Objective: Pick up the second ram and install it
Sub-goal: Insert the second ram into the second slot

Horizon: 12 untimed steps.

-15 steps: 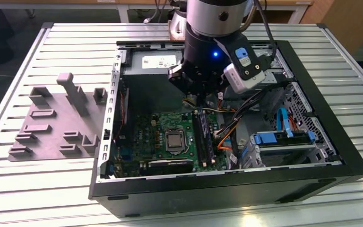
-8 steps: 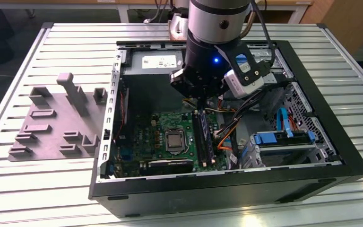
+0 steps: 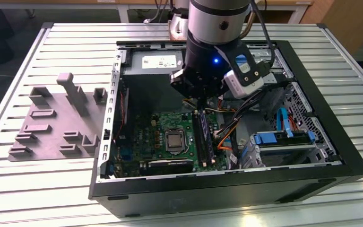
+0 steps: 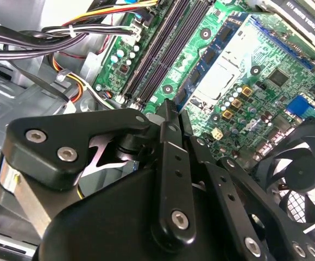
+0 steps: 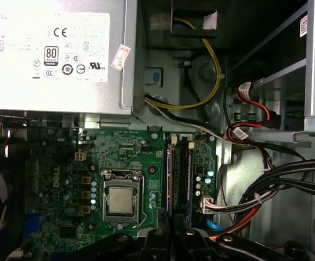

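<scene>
The gripper (image 4: 171, 111) has its fingers pinched together. I see a stick's end between them in the second wrist view, so it looks clenched on a stick rather than on nothing. It hangs low inside the case (image 3: 232, 191), over the end of the slots (image 4: 165, 49) that lies farthest from the socket (image 5: 119, 198), probably to set the held stick into a slot.

The ram (image 5: 189, 174) seems to be held in the gripper, above the slots, on the side of the socket away from the fan (image 4: 304, 174): a thin blue-green strip running along the black rails. I cannot tell whether this is the second stick.

Past the slots from the socket, the cables (image 5: 266, 185) bunch clear of the rails. The supply (image 5: 54, 54) sits beyond the board's far edge.
</scene>
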### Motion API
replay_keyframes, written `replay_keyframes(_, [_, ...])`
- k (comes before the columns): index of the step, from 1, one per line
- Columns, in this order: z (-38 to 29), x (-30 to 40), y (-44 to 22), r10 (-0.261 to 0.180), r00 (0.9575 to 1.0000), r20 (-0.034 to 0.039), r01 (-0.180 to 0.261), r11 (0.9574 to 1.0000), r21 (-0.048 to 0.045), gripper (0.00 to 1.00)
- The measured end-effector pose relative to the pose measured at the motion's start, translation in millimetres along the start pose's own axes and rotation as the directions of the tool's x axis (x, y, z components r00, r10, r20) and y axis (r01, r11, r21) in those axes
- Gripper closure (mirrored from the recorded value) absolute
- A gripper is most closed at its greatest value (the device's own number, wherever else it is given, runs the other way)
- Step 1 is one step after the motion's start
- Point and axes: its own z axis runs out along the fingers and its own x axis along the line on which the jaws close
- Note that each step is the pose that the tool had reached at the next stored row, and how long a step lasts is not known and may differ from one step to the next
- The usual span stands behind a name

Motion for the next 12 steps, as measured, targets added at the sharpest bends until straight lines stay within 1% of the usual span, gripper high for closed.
replay_keyframes(12, [0.6,0.0,0.0,0.002,1.0,0.0,-0.002,1.0,0.0002,0.86])
